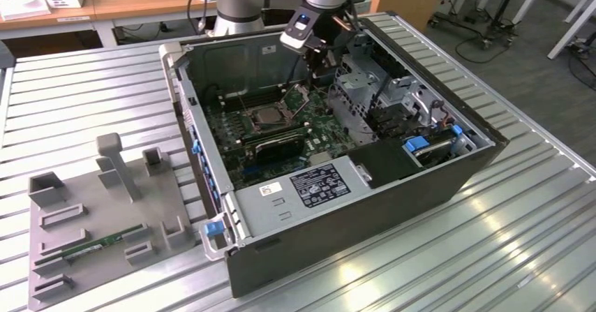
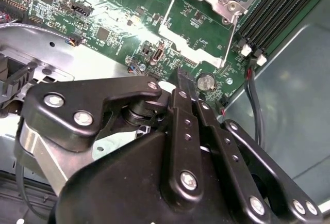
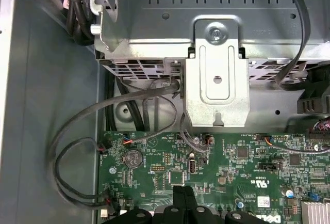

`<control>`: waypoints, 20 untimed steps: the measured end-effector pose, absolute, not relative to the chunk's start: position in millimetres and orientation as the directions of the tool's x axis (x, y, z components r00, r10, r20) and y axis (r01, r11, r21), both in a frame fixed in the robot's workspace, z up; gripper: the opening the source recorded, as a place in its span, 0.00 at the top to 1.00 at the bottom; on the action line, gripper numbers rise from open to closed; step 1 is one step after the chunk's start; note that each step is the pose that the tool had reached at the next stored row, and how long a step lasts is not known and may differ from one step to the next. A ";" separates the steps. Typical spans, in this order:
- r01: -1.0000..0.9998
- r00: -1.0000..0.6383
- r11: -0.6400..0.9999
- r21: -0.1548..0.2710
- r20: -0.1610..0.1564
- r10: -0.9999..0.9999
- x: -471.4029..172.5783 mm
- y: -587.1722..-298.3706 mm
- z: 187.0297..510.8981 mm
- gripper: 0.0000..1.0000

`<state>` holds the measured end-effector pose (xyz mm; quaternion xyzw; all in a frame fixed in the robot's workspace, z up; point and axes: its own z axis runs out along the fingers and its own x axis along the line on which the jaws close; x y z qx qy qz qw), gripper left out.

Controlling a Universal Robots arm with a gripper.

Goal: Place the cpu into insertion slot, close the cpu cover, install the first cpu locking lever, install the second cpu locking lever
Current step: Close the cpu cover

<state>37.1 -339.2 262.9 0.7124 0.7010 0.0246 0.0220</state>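
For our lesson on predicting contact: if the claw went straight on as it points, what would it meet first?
Probably the green motherboard, near the coin cell battery ahead of the shut claw in the second wrist view; depth unclear.

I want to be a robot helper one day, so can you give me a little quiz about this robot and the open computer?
1. True or false: the gripper hangs over the green circuit board.
2. Which round thing sits on that board? A) a coin battery B) a marble C) a bottle cap
3. Fill in: the green memory stick lies on the grey ___ beside the computer case, at the exterior view's left.

Key: 1 true; 2 A; 3 tray.
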 end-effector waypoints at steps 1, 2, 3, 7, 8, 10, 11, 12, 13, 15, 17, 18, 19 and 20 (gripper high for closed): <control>0.998 0.016 -0.016 0.066 0.004 1.000 37.3 -339.2 261.7 0.89; 0.998 0.016 -0.016 0.066 0.004 1.000 37.6 -339.2 260.5 0.89; 0.998 0.016 -0.016 0.066 0.003 1.000 37.8 -339.2 259.5 0.89; 0.998 0.016 -0.016 0.066 0.003 1.000 38.8 -339.2 256.4 0.89; 0.998 0.016 -0.016 0.066 0.003 1.000 38.9 -339.2 255.3 0.89; 0.998 0.016 -0.016 0.066 0.003 1.000 39.0 -339.2 252.6 0.89; 0.998 0.016 -0.016 0.066 0.003 1.000 39.1 -339.2 251.2 0.89; 0.998 0.016 -0.016 0.066 0.002 1.000 39.1 -339.2 249.7 0.89; 0.998 0.016 -0.016 0.066 0.002 1.000 39.1 -339.2 248.2 0.89; 0.998 0.016 -0.016 0.066 0.002 1.000 39.2 -339.2 245.8 0.89; 0.998 0.016 -0.016 0.066 0.002 1.000 39.2 -339.2 245.6 0.89; 0.998 0.016 -0.016 0.066 0.002 1.000 39.2 -339.2 245.6 0.89; 0.998 0.016 -0.016 0.066 0.002 1.000 39.2 -339.2 245.5 0.89; 0.998 0.016 -0.016 0.066 0.002 1.000 39.2 -339.2 245.4 0.89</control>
